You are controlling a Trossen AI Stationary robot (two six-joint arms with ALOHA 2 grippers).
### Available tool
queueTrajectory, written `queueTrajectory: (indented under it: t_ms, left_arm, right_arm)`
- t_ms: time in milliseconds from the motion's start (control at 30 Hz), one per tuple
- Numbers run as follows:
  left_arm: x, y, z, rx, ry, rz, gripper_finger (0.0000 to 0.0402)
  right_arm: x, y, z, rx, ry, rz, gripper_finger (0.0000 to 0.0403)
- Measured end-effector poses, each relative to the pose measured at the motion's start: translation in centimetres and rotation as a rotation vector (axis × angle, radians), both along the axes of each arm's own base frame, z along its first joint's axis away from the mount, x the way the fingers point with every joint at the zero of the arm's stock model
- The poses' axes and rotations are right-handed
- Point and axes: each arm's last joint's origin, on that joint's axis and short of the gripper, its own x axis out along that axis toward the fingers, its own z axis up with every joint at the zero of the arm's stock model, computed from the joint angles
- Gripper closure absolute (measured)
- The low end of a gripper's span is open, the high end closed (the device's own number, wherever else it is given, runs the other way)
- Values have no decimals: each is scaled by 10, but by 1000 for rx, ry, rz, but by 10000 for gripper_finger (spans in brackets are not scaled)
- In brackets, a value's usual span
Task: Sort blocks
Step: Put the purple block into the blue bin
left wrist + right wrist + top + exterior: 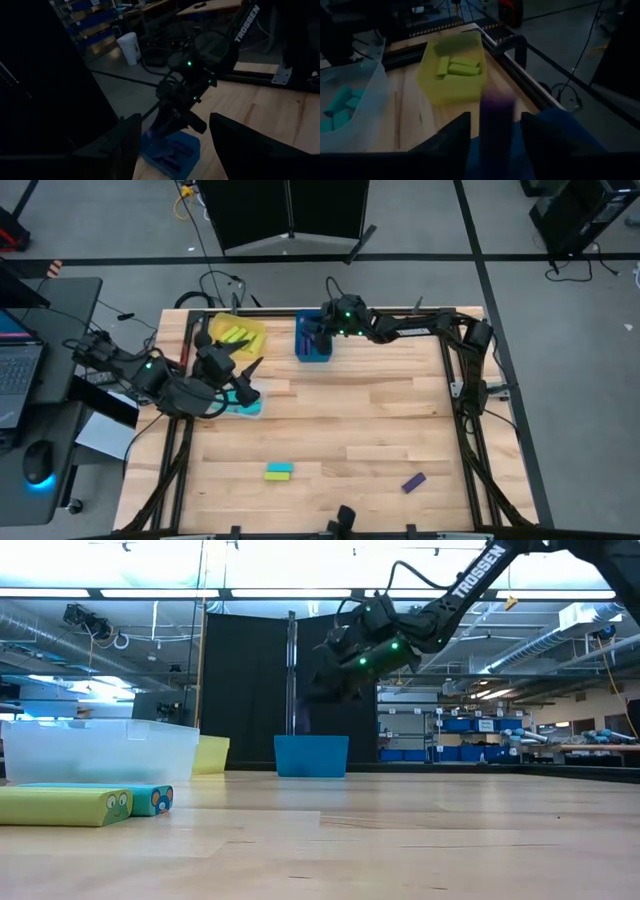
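Wooden boards make up my tabletop, and a big workshop with bright ceiling lights sits behind it. My right hand hangs over the blue bin at the far edge. A dark purple block stands upright between its two fingers. It looks blurry, and I cannot tell if the fingers grip it or have let go. More purple blocks lie inside the blue bin. My left hand waits above the clear bin, with its fingers spread apart and nothing between them. Teal blocks lie in that clear bin. Lime blocks lie in the yellow bin beside the blue one. Near the front edge, a lime block and a teal block lie touching, side by side. One purple block lies alone, well apart from them.
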Motion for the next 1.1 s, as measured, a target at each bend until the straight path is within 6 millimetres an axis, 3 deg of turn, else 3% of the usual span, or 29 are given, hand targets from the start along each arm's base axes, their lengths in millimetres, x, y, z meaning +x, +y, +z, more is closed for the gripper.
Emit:
queueTrajectory:
  t_ms: [200, 433, 567, 700, 900, 1100]
  left_arm:
    - [1, -1, -7, -4, 7, 5, 158]
    - [3, -1, -8, -13, 8, -3, 158]
    - [8, -4, -11, -2, 32, -11, 158]
    - [16, -8, -17, 18, 67, -11, 158]
    - [37, -17, -33, 34, 171, -77, 158]
    - [67, -23, -61, 34, 297, -102, 158]
  right_arm:
    - [-8, -4, 10, 6, 17, -16, 161]
    - [-41, 12, 66, -106, -94, -39, 153]
    - [-77, 37, 102, -205, -221, -69, 167]
    - [-115, 69, 125, -258, -318, -78, 182]
    - [-160, 116, 127, -268, -386, -47, 197]
    - [-196, 149, 127, -275, -459, -13, 201]
